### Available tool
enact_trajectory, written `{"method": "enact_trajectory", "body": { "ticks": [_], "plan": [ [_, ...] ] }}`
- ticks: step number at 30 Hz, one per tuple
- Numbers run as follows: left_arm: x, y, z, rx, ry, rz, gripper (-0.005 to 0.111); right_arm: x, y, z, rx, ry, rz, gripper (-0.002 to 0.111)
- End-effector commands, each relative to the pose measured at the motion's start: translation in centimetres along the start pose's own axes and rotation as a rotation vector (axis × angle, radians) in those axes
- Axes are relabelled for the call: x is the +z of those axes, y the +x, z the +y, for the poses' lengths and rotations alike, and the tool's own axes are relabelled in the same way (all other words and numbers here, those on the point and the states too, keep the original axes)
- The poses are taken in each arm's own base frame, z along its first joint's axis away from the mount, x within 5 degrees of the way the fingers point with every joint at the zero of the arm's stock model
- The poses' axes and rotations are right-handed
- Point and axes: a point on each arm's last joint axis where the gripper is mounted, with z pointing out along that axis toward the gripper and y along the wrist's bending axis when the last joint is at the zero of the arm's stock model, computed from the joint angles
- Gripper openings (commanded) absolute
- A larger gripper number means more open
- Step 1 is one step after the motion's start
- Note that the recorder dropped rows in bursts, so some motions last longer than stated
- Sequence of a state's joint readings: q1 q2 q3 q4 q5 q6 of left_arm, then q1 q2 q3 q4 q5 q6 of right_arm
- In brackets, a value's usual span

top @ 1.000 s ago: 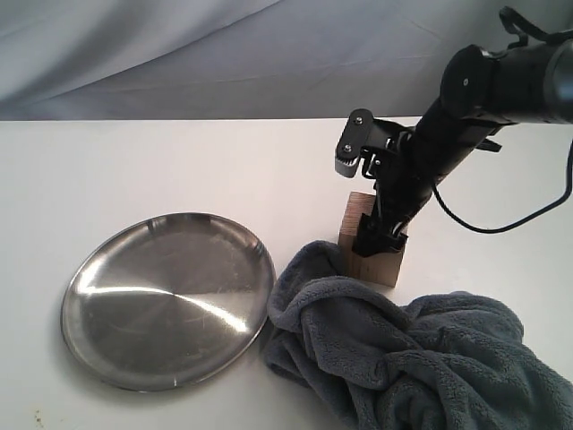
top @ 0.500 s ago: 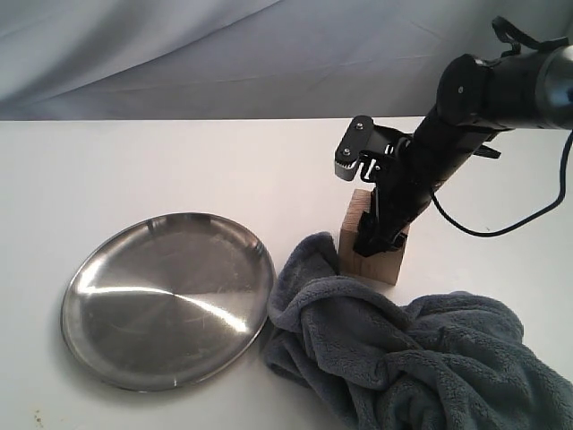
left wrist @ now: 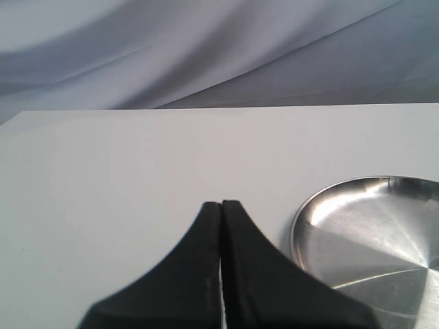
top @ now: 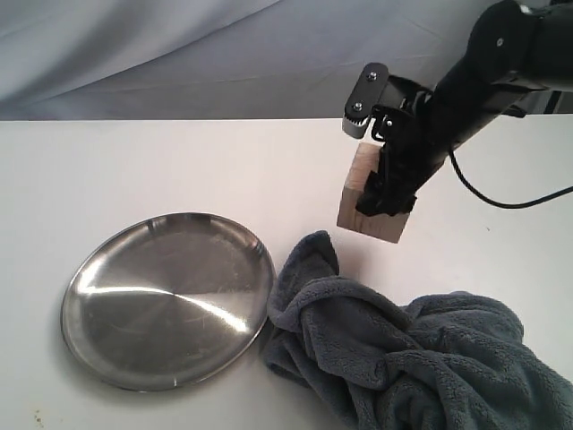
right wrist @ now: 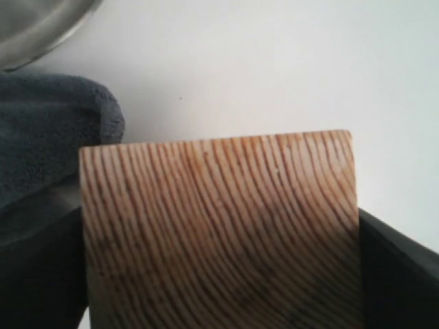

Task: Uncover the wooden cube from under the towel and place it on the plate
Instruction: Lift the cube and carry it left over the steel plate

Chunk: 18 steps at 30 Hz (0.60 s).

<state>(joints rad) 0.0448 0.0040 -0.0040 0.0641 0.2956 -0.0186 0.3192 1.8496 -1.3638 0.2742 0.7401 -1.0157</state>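
Wooden cube [top: 354, 202] hangs clear of the table [top: 134, 170], clamped by the right gripper [top: 387, 199], its taller side nearly upright. Bare table separates it from the plate [top: 166, 300]; the towel [top: 403, 358] lies heaped near, apart from it. Left wrist view: the left gripper [left wrist: 221, 212] is pressed closed, empty, near the plate's rim. Right wrist view: curved grain lines cross the cube's face, with dark fingers [right wrist: 398, 274] on both sides.

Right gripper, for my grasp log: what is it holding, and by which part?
The cube, clamped on two opposite sides between the right gripper's fingers.
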Motion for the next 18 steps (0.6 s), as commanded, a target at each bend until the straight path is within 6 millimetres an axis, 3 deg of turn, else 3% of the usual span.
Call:
{"method": "enact_trajectory", "body": {
  "ticks": [1, 4, 7, 13, 18],
  "plan": [
    [0.0, 0.0, 0.0, -0.006, -0.001, -0.011, 0.0, -3.3, -1.5, 0.2, 0.047, 0.028, -0.141, 0.0],
    [0.0, 0.0, 0.0, -0.006, -0.001, -0.011, 0.0, -5.0, -2.8, 1.3, 0.032, -0.06, -0.279, 0.0],
    [0.0, 0.0, 0.0, -0.006, -0.001, -0.011, 0.0, -5.3, -3.5, 2.4, -0.011, -0.143, -0.341, 0.0],
    [0.0, 0.0, 0.0, -0.006, -0.001, -0.011, 0.0, -4.4, -6.3, 5.9, -0.158, -0.193, -0.362, 0.0],
    [0.0, 0.0, 0.0, -0.006, -0.001, -0.011, 0.0, -2.3, -8.3, 7.9, -0.205, -0.162, -0.379, 0.0]
  ]
}}
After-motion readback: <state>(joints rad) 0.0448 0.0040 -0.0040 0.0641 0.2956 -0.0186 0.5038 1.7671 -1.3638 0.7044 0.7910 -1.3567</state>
